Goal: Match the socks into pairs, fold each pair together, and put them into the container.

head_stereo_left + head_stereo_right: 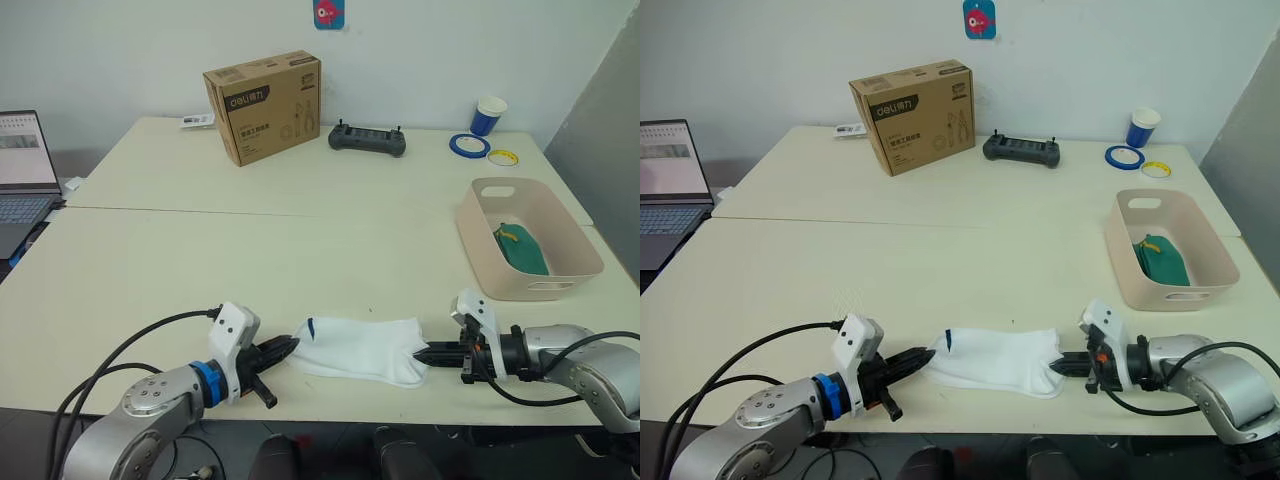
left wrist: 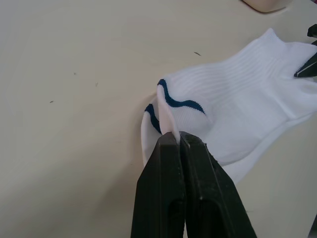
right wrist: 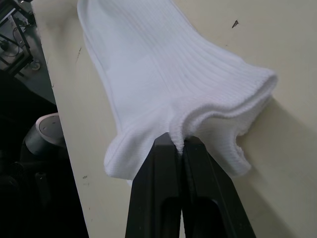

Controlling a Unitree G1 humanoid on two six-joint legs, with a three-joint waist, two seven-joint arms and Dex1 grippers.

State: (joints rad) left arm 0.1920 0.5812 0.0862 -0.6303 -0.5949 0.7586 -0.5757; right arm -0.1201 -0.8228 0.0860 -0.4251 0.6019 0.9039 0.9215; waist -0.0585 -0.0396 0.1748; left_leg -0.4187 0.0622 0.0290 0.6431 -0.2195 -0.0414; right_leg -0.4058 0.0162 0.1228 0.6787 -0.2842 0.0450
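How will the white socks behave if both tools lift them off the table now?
Likely floppy: the white socks already ripple and fold where the left tool and right tool pinch their ends, so the middle would probably sag. Probably light, since thin fabric bunches easily. The ribbed knit looks grippy, so slipping seems unlikely.

I'm seeing the socks (image 1: 365,348) lying along the table's (image 1: 250,260) near edge, between my left end effector (image 1: 288,349) and right end effector (image 1: 422,354). The container (image 1: 480,235) is sitting by the right edge, another pair (image 1: 522,248) lying in it. A box (image 1: 263,105) is standing toward the far edge.
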